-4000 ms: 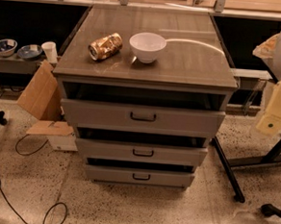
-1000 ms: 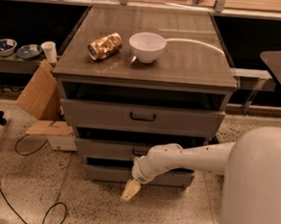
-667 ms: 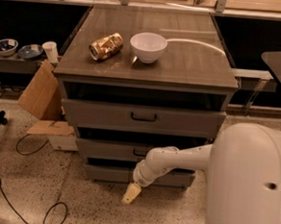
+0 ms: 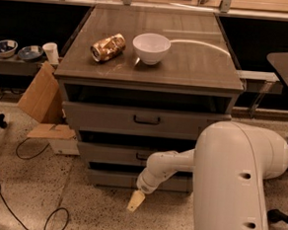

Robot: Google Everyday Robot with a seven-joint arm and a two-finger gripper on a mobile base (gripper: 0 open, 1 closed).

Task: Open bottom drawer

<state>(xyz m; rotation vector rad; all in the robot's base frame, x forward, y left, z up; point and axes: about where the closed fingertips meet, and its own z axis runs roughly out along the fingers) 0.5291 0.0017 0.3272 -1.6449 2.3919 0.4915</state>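
Tan-tipped gripper (image 4: 136, 201) hangs low before the short grey bottom drawer (image 4: 112, 178); its opening cannot be told.

— Where is the gripper (image 4: 136, 200) hanging?
— It is hanging low in front of the bottom drawer (image 4: 111, 178), near the speckled floor (image 4: 78, 206), with the white arm (image 4: 170, 164) crossing the drawer's front.
— What is sitting on the cabinet (image 4: 196, 71)?
— A crushed can (image 4: 108, 47) is lying beside a white bowl (image 4: 151, 48).

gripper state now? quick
Gripper: cannot be told; it hangs low in front of the bottom drawer, near the floor.
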